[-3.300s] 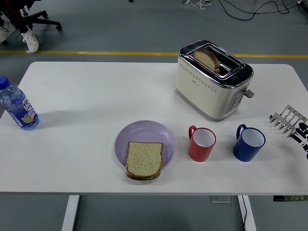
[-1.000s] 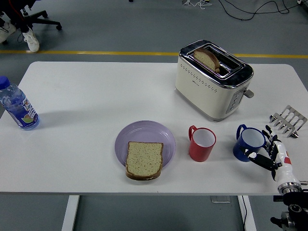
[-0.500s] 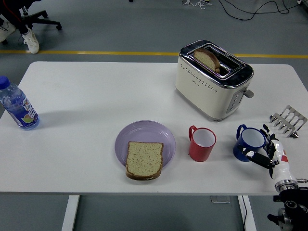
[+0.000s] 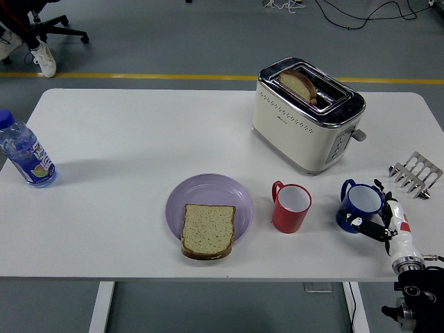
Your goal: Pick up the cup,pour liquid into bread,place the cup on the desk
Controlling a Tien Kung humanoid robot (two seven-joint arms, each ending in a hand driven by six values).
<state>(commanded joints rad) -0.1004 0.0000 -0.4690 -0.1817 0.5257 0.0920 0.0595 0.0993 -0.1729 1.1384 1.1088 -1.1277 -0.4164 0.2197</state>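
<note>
- My right hand (image 4: 386, 216) has closed in on the blue cup (image 4: 359, 206) over the last second; it now sits tight against the cup's 4 o'clock side, nearer than before.
- Three seconds back that hand was only at the picture's right edge, next to the metal rack (image 4: 415, 173).
- The fingers (image 4: 366, 225) are curled around the cup's lower wall, dark tips showing at its base and one by the rim. I cannot tell whether they truly grip it yet; the cup stands upright on the desk (image 4: 125, 146), where it stood earlier.
- Nothing else has shifted between frames.
- The blue cup's inside looks pale; I cannot tell whether it holds liquid.
- The red cup (image 4: 291, 207) stands at the blue cup's 9 o'clock, handle toward the plate, white inside, contents unclear.
- The purple plate (image 4: 209, 206) carries one slice of bread (image 4: 207, 231), overhanging its 6 o'clock rim.
- The cream toaster (image 4: 306, 115) at the desk's 1 o'clock holds a slice of toast (image 4: 299, 85) in its slot.
- A water bottle (image 4: 25, 152) stands at the desk's 9 o'clock edge.
</note>
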